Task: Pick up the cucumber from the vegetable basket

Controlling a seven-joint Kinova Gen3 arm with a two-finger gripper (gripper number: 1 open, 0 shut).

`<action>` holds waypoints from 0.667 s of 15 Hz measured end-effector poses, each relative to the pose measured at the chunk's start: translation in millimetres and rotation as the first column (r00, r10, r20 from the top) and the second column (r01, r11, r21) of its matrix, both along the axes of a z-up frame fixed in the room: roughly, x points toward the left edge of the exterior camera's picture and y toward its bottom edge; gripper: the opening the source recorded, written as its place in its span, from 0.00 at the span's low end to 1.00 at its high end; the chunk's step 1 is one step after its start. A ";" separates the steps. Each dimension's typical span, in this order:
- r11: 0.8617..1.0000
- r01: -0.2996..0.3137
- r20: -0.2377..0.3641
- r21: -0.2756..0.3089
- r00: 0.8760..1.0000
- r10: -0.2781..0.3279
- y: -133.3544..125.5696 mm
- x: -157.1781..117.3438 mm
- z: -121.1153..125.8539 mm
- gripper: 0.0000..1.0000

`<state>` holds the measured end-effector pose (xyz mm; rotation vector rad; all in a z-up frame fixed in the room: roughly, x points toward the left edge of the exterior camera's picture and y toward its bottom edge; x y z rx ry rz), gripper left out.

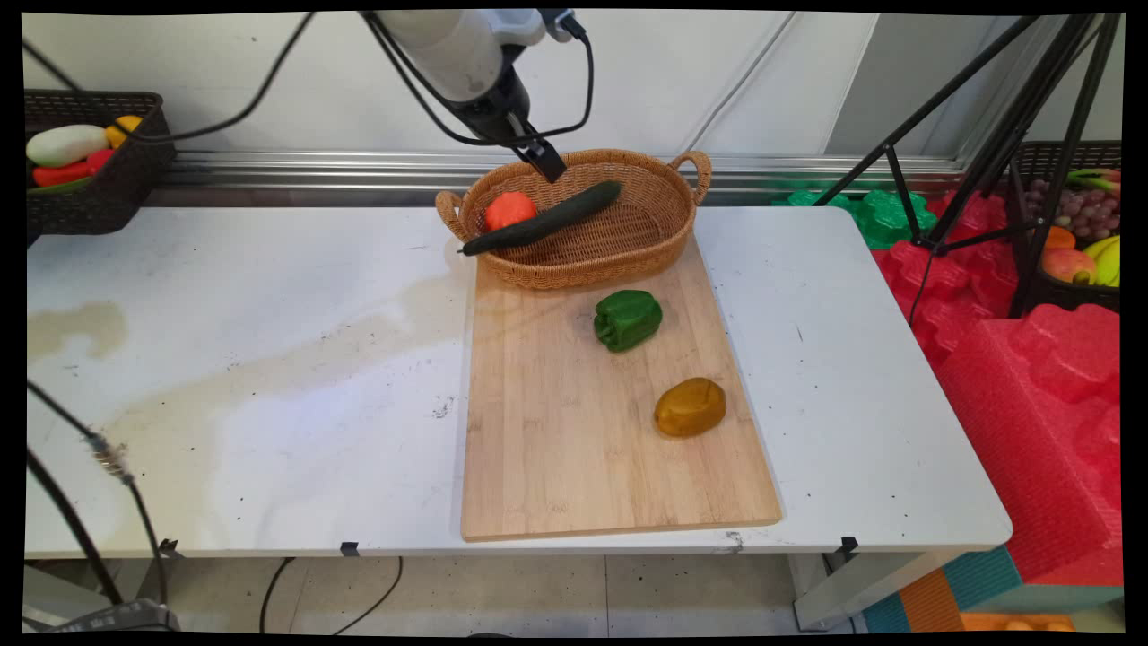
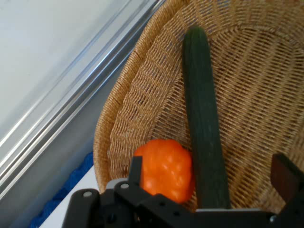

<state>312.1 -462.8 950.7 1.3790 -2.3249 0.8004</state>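
My gripper (image 1: 545,161) hovers over wicker basket (image 1: 628,247), fingers spread, gripping nothing. Cucumber (image 1: 543,219) lies just below (long axis diagonal, one end overhanging basket rim). Orange pepper (image 1: 508,209) touches cucumber, also near gripper.

The basket (image 1: 628,242) is woven wicker, tan and coarse, its ribbed weave plain in the hand view. Inside it, the cucumber (image 1: 547,220) has a smooth, dark green skin with a dull sheen, and the orange pepper (image 1: 509,209) looks like glossy plastic with soft highlights. The cutting board (image 1: 574,431) is pale wood with visible grain and a matt finish. On it, the green pepper (image 1: 627,318) is shiny and smooth, and the yellow-brown potato (image 1: 690,407) has a waxy gloss. The counter (image 1: 269,377) is a smooth white surface, stained and speckled. The tool (image 2: 204,199) is matt black plastic.
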 end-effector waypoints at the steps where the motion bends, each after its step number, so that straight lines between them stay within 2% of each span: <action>1: 1.000 -0.005 -0.001 0.009 1.000 0.005 -10.5 -0.8 -6.2 1.00; 6: 0.998 -0.020 -0.004 0.062 1.000 0.021 -64.4 -5.3 -45.1 1.00; 10: 0.995 -0.025 -0.010 0.099 1.000 0.026 -96.6 -9.2 -73.1 1.00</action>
